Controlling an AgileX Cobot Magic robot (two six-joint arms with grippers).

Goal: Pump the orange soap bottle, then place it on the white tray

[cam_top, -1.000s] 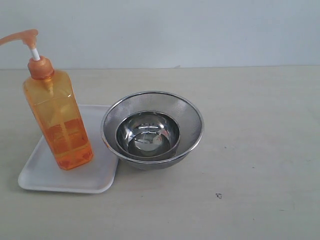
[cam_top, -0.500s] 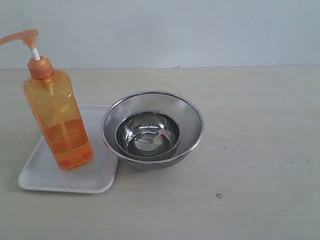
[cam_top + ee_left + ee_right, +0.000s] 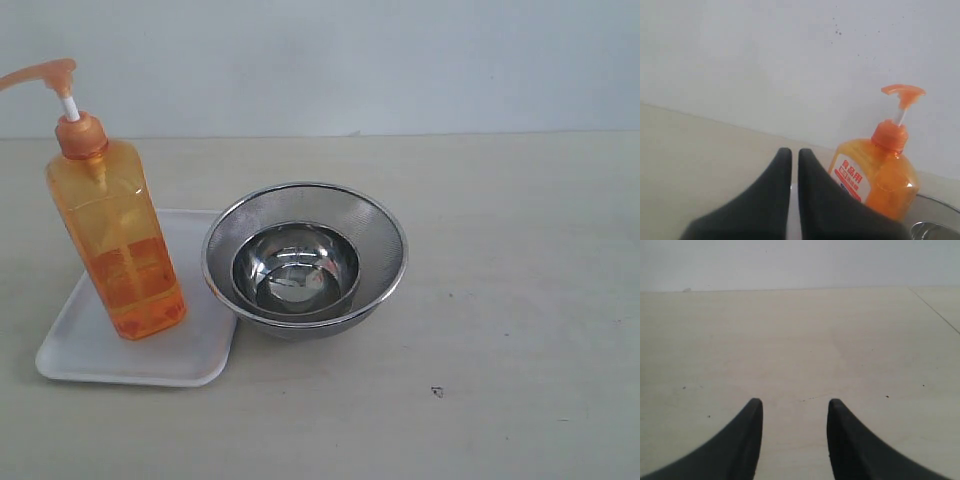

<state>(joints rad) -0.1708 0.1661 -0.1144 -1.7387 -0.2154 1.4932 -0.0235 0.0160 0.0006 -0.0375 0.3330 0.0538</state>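
Observation:
The orange soap bottle (image 3: 115, 245) stands upright on the white tray (image 3: 85, 350) at the left of the exterior view, its pump head (image 3: 45, 73) raised on the white stem. No arm shows in that view. In the left wrist view the bottle (image 3: 875, 175) stands apart from my left gripper (image 3: 795, 152), label facing the camera; the black fingers are nearly together with nothing between them. My right gripper (image 3: 795, 405) is open over bare table, holding nothing.
A round steel mesh bowl (image 3: 305, 255) with a smaller steel bowl (image 3: 295, 270) inside it sits just right of the tray, touching its edge. A steel rim (image 3: 935, 230) shows beside the bottle. A plain wall stands behind the table.

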